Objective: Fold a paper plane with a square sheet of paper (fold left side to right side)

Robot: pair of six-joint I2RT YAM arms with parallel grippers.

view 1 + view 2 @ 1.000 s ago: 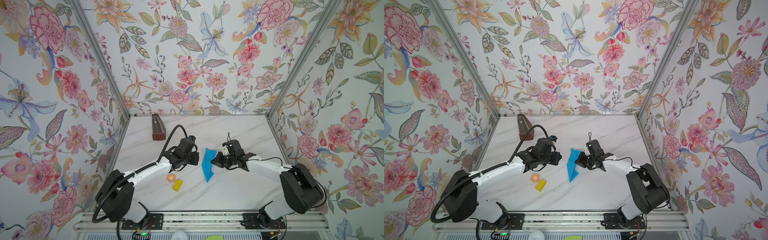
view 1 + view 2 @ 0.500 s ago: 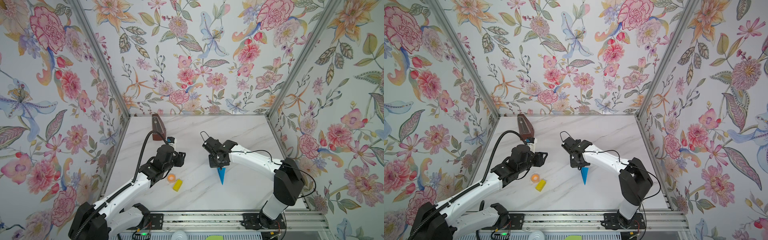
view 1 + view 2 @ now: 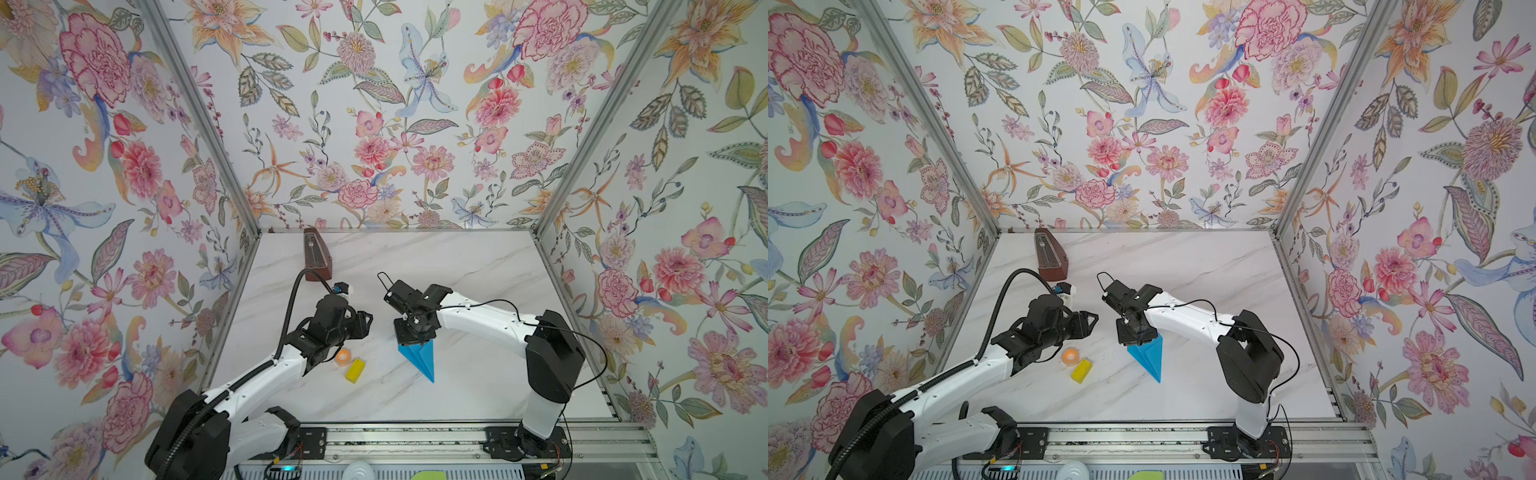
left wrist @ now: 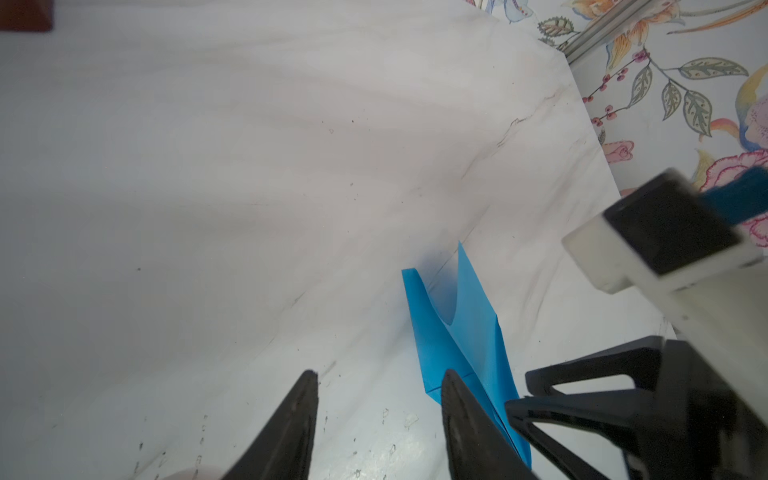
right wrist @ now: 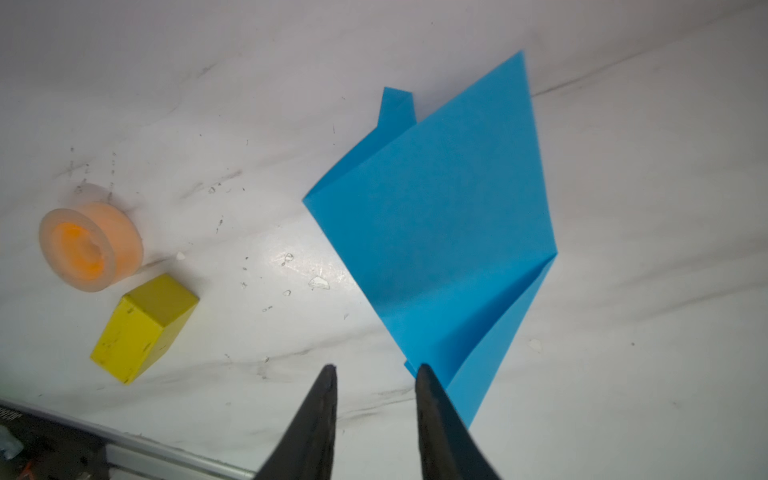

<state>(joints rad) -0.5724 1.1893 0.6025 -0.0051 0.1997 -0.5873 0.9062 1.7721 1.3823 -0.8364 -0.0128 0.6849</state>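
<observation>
The square sheet of paper is bright blue and lies on the marble table, folded into a pointed paper plane shape with its tip toward the front edge. My right gripper points down at its wide end. In the right wrist view the right gripper is open over bare table, with the paper beside one finger. My left gripper hovers left of the paper. It is open and empty, and the paper lies just past one fingertip.
An orange tape roll and a small yellow block lie left of the paper, under the left arm. A brown wooden metronome stands at the back left. Floral walls close three sides.
The right gripper was shut on the paper and has opened, so the paper now lies free on the table. The left gripper opened and drew away from the paper to the left.
</observation>
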